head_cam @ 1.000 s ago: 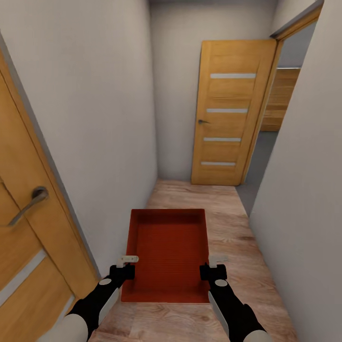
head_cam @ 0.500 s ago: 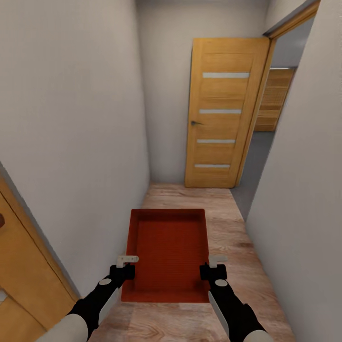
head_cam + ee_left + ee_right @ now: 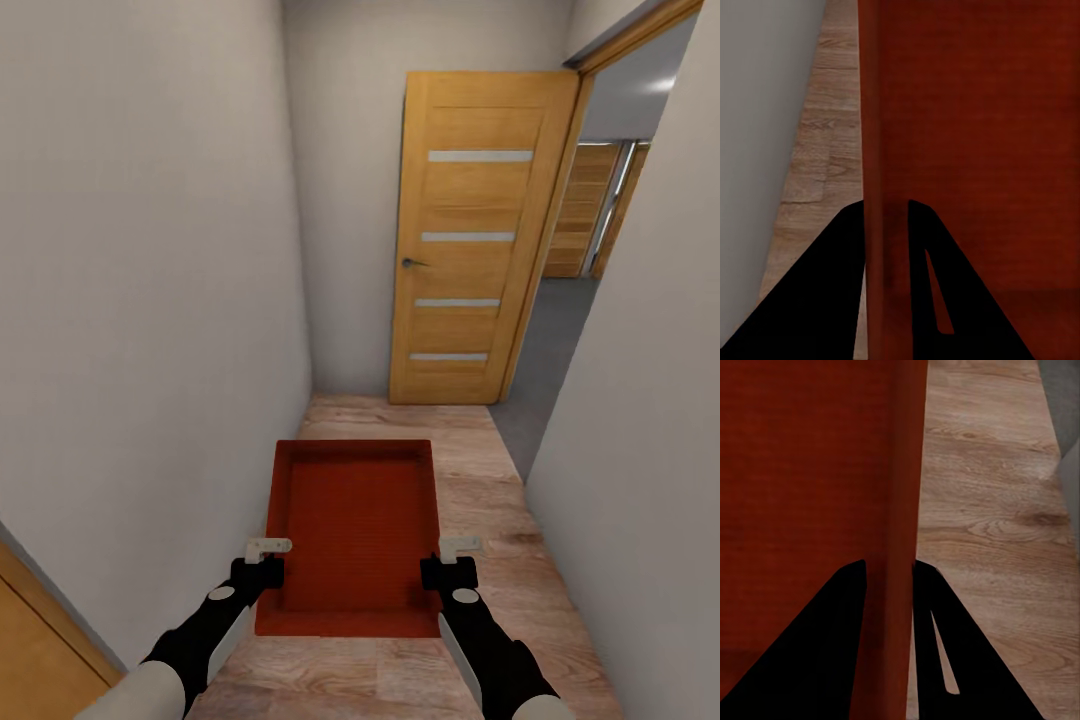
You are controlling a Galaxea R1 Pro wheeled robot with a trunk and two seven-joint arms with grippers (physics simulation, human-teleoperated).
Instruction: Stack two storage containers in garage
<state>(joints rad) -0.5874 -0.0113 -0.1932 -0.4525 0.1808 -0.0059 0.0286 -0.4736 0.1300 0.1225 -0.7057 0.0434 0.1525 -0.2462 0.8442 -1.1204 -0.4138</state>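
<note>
One orange-red storage container (image 3: 352, 530) hangs level in front of me over the wood-plank hallway floor, carried by both arms. My left gripper (image 3: 268, 548) is shut on its left wall (image 3: 883, 150), with one black finger on each side of the wall. On the opposite side, my right gripper (image 3: 458, 546) is shut on the right wall (image 3: 906, 510) in the same way. The ribbed inside bottom is bare. Through the doorway ahead on the right I see the grey floor (image 3: 545, 350) of the garage.
I am in a narrow hallway between a white wall (image 3: 150, 300) on the left and another (image 3: 640, 450) on the right. An open wooden door (image 3: 470, 240) stands at the far end. Wooden panel doors (image 3: 590, 210) show beyond the opening.
The view has advanced down the hallway: the wooden door at the near left has slid almost out of the picture and the far doorway opens wider. Container and grippers keep their hold.
</note>
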